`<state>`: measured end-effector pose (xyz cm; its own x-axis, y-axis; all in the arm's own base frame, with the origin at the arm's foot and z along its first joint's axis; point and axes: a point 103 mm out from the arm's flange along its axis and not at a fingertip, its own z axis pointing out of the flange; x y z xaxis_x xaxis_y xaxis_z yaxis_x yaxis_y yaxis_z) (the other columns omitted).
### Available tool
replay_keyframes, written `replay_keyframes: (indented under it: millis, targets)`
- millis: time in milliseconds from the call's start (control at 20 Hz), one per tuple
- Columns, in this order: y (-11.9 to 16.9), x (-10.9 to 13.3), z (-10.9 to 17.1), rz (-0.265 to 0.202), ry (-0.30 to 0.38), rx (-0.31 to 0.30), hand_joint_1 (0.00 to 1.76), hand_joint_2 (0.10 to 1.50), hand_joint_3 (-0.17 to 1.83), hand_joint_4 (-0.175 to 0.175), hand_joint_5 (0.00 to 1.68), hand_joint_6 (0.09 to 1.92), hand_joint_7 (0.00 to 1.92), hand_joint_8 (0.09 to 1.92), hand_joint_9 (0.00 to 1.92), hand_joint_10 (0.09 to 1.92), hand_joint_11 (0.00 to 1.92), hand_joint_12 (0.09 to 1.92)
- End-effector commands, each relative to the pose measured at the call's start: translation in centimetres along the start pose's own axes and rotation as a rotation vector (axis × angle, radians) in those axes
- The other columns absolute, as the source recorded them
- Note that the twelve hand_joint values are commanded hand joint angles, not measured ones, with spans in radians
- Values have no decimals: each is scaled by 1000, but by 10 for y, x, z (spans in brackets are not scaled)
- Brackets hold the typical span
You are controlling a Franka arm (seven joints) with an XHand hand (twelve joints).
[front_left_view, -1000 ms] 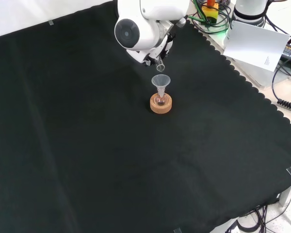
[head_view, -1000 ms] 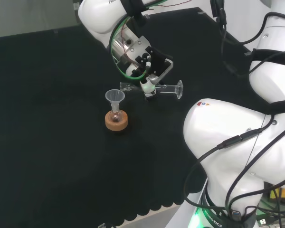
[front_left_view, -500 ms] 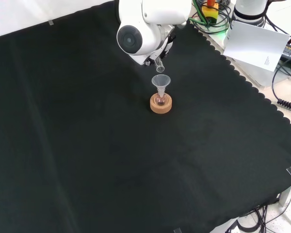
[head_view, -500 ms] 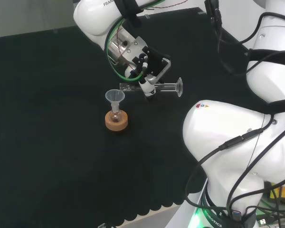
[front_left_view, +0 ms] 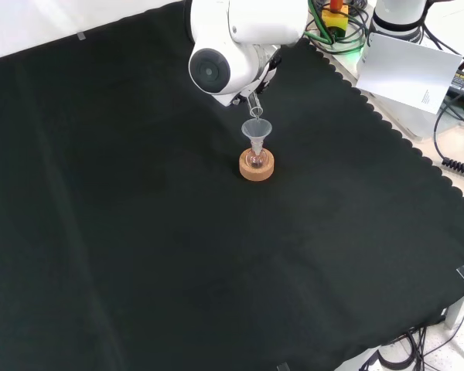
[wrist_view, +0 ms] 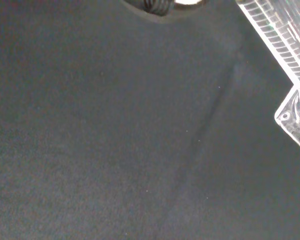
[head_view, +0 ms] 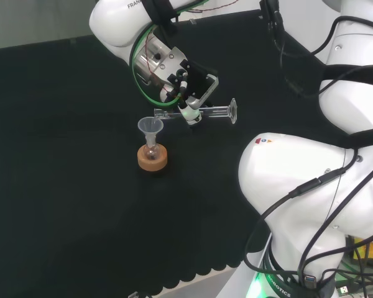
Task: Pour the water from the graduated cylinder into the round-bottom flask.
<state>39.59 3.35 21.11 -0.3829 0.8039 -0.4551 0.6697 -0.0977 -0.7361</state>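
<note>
Landmark: the cork ring [head_view: 152, 158] on the black cloth [front_left_view: 139, 255].

Nearest the head camera, the cork ring sat on the cloth with the small round flask [head_view: 151, 151] seated in it. A clear funnel [head_view: 150, 126] stood in the flask neck, upright.

Just above and beyond the ring, in the head view, the measuring cylinder [head_view: 196, 113] lay roughly level in the air. Its mouth was at the funnel rim, on the rim's right side, and its foot pointed away to the right. The hand [head_view: 188, 87] had its fingers curled round the cylinder's middle, holding it from above. In the front view the cylinder mouth sat directly above the funnel [front_left_view: 256, 128], with the arm's white link beyond it.

Change over the last second: the cylinder rose slightly and barely moved sideways; its mouth had already been by the funnel rim. The hand and wrist shifted the same way. Ring, flask and funnel did not move. Tilt grew a little, the foot end rising, still near level.

Judgement: the spout is now lined up, so a further tip should send water into the funnel. Whether water was already running, I could not tell.
</note>
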Motion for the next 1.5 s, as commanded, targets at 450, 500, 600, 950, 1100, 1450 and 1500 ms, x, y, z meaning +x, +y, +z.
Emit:
replay_keyframes:
  millis: [450, 500, 600, 950, 1100, 1450, 1500]
  targets:
    - [-3, -1, -2, 24, -42, 5, 1277, 1076, 1, -175, 1041, 893, 1089, 872, 1540, 87, 1231, 782]
    - [-3, 0, -2, 27, -48, 4, 1277, 1076, 1, -175, 1041, 893, 1089, 872, 1540, 87, 1231, 782]
    - [-4, -1, -3, 34, -62, 1, 1277, 1076, 1, -175, 1041, 894, 1088, 872, 1540, 87, 1231, 782]
    - [-5, -2, -5, 47, -81, 3, 1277, 1077, 1, -175, 1040, 895, 1087, 874, 1540, 87, 1229, 783]
    - [-5, -2, -5, 51, -88, 7, 1276, 1077, 1, -175, 1040, 896, 1087, 874, 1540, 87, 1229, 783]
    - [-5, 0, -5, 59, -100, 18, 1276, 1077, 1, -175, 1039, 897, 1086, 875, 1540, 87, 1227, 783]
    - [-5, 0, -5, 61, -105, 19, 1276, 1077, 1, -175, 1039, 897, 1086, 876, 1540, 87, 1227, 783]
